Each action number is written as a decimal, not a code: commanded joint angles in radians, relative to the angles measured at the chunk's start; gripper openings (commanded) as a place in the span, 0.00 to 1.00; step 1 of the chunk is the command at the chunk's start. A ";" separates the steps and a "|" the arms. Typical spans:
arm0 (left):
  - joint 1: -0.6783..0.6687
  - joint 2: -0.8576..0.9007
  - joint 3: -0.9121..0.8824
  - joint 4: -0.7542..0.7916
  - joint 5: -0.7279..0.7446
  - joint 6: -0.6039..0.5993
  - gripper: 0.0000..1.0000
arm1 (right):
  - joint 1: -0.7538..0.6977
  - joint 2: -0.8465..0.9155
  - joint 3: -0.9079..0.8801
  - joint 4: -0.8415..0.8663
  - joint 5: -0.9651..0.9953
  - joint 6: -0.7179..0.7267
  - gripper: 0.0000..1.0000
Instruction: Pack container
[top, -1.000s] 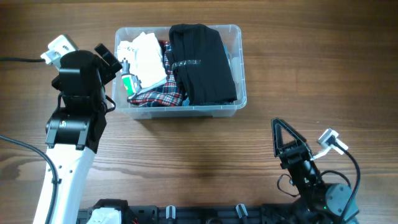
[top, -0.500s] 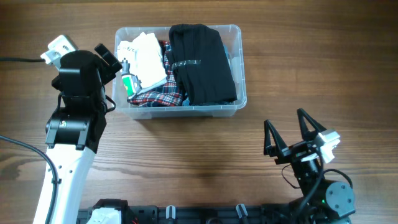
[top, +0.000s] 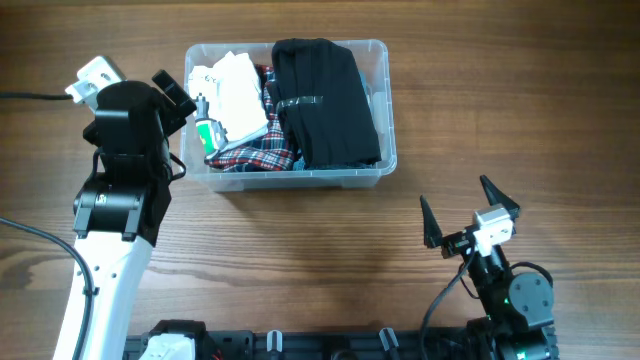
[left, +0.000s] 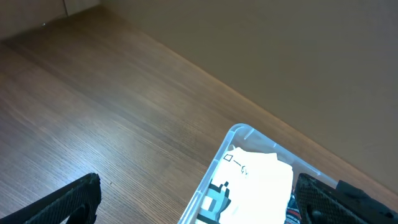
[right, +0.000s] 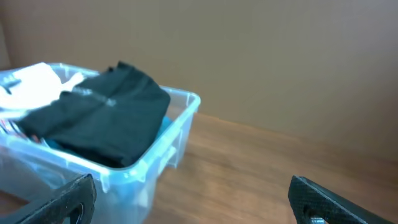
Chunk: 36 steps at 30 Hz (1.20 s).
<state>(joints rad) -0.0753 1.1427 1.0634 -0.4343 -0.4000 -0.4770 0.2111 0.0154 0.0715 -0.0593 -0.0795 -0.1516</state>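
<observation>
Overhead: left tool (top: 178, 108) beside the container (top: 300, 180), right tool (top: 456, 197) well apart — both spread wide, empty.

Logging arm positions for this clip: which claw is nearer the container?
Left. The left claw is close beside the container's left wall; the right claw is well apart, past its near right corner.
</observation>
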 joint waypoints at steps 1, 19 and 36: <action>0.005 0.004 -0.003 0.002 -0.020 0.001 1.00 | -0.043 -0.012 -0.026 -0.009 -0.028 -0.057 1.00; 0.006 0.004 -0.003 0.002 -0.020 0.001 1.00 | -0.152 -0.012 -0.039 0.006 -0.024 -0.136 1.00; 0.006 0.004 -0.003 0.002 -0.020 0.001 1.00 | -0.152 -0.012 -0.039 0.006 -0.024 -0.136 1.00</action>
<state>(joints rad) -0.0753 1.1427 1.0634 -0.4343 -0.4000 -0.4770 0.0662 0.0154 0.0395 -0.0616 -0.0868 -0.2756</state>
